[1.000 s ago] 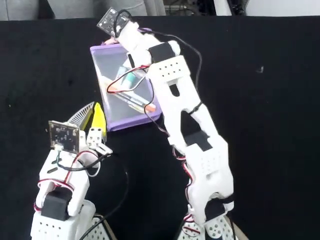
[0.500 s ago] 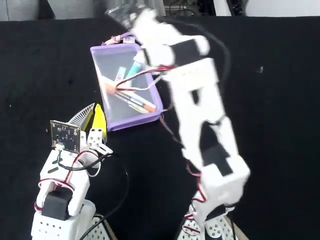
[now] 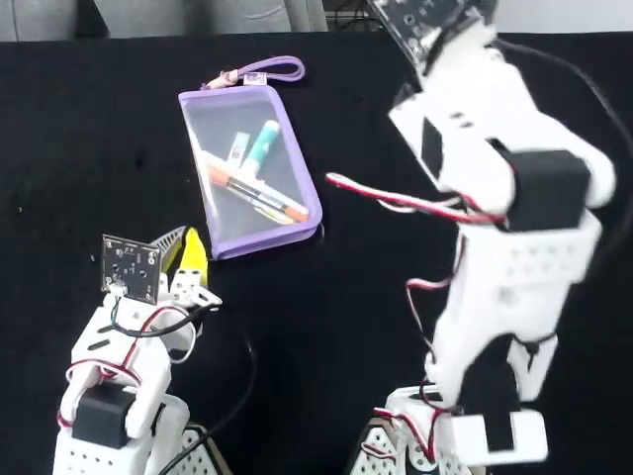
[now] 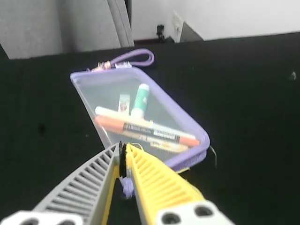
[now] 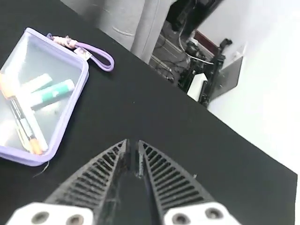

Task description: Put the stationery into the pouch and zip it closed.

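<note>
Stationery bagged: the clear, purple-edged pouch (image 3: 220,124) lies flat on the black table (image 3: 89,148). Its long axis runs from about 11 o'clock to 5 o'clock in the high view, and its strap (image 3: 282,67) trails off the far end. An orange pen (image 3: 259,198) and a green-capped stick (image 3: 259,146) rest inside with other pieces.

The left gripper (image 4: 121,151) is by far the nearer tool. Its grey and yellow fingers are pressed together at the tips over the pouch's near corner, and the bag stretches away from it between 1 and 2 o'clock. Whether the tips actually nip the fabric cannot be told.

The right gripper (image 5: 132,146) is raised well apart, its black fingers all but touching and holding nothing. The pouch sits off at roughly 8 o'clock from that arm in the high view.

The zip looks drawn shut, though its teeth are too fine to confirm. Any last tug would have to run along the long axis toward the strap end.
</note>
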